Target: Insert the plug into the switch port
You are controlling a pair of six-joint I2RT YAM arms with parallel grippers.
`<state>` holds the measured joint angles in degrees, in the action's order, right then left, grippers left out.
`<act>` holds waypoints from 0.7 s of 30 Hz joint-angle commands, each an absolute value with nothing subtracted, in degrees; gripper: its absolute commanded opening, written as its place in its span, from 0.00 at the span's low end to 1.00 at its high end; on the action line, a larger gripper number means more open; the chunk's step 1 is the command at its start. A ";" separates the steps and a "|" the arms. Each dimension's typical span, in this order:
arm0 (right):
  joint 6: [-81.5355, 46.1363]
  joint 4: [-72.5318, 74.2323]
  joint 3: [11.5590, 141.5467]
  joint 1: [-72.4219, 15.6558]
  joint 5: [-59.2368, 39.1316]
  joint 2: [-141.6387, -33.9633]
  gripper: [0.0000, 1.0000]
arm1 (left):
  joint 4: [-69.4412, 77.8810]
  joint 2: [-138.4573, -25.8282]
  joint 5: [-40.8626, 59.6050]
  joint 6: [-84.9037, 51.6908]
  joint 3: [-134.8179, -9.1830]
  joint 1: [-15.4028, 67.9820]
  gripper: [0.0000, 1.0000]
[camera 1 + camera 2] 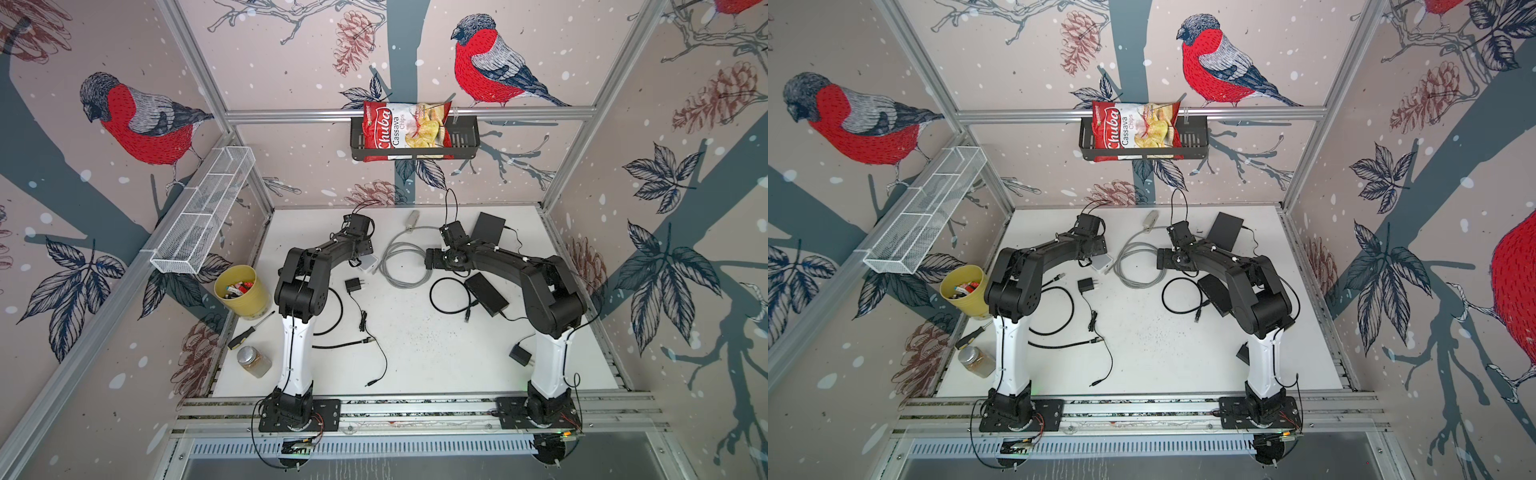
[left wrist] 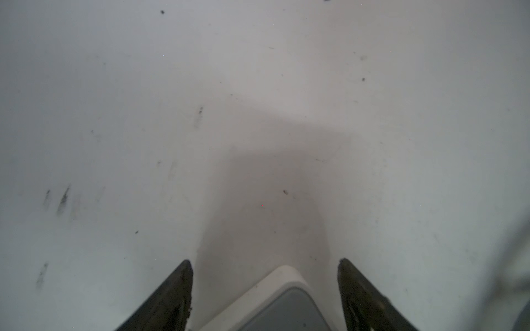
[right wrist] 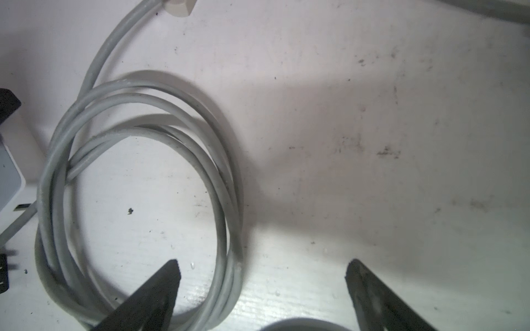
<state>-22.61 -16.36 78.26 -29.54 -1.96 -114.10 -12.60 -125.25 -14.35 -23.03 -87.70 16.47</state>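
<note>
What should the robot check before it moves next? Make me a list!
1. Left gripper straddles switch: ok.
2. Left gripper touching switch: not ok, gaps on both sides.
3. Right gripper open and empty: ok.
4. Grey cable close to right gripper: ok.
5. Plug end seated in switch: cannot tell.

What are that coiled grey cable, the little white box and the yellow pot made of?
The coiled grey cable looks sheathed in matt rubber or soft plastic: it bends in loose loops. The white box seems hard, smooth plastic, with rounded corners and a grey top panel. The yellow pot is probably painted metal, thin-rimmed, or else plastic.
</note>
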 commanded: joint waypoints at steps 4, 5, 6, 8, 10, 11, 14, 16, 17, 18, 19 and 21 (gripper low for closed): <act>-22.15 -15.73 77.92 -29.45 -2.54 -112.98 0.92 | -16.80 -124.71 -6.98 -9.40 -87.27 17.87 0.74; -22.08 -15.85 77.87 -29.55 -2.50 -112.78 0.92 | -17.51 -124.72 -7.72 -9.10 -87.36 18.18 0.74; -22.08 -15.85 77.79 -29.45 -2.42 -112.65 0.92 | -17.72 -124.89 -8.13 -8.73 -87.08 18.34 0.74; -21.98 -16.08 77.69 -29.52 -2.28 -112.17 0.92 | -18.15 -124.79 -8.18 -8.89 -86.66 18.29 0.72; -21.97 -16.39 77.78 -29.50 -2.29 -111.84 0.92 | -18.20 -124.25 -8.77 -8.84 -86.08 18.36 0.72; -21.95 -16.61 77.87 -29.49 -2.25 -111.75 0.92 | -17.78 -123.63 -8.85 -8.88 -85.57 18.35 0.72; -21.81 -16.79 77.83 -29.55 -2.11 -111.30 0.92 | -17.99 -121.65 -7.51 -8.79 -84.30 18.37 0.72; -21.88 -16.96 77.87 -29.54 -1.94 -111.15 0.92 | -17.79 -120.09 -6.17 -9.61 -83.06 18.45 0.72; -21.87 -16.97 77.87 -29.49 -1.85 -111.05 0.92 | -17.05 -119.19 -4.30 -9.73 -81.79 18.54 0.71; -21.90 -17.05 77.87 -29.52 -1.85 -111.04 0.92 | -16.80 -118.70 -2.48 -9.83 -81.20 18.56 0.71; -21.90 -17.05 77.87 -29.53 -1.76 -110.92 0.92 | -16.85 -118.41 -0.93 -10.28 -80.77 18.70 0.71; -22.07 -17.05 77.95 -29.57 -1.76 -110.86 0.92 | -16.65 -117.91 0.04 -11.06 -80.04 19.02 0.71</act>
<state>-22.39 -16.78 77.87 -29.47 -2.09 -111.46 -15.94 -118.78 -4.36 -10.15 -80.86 18.48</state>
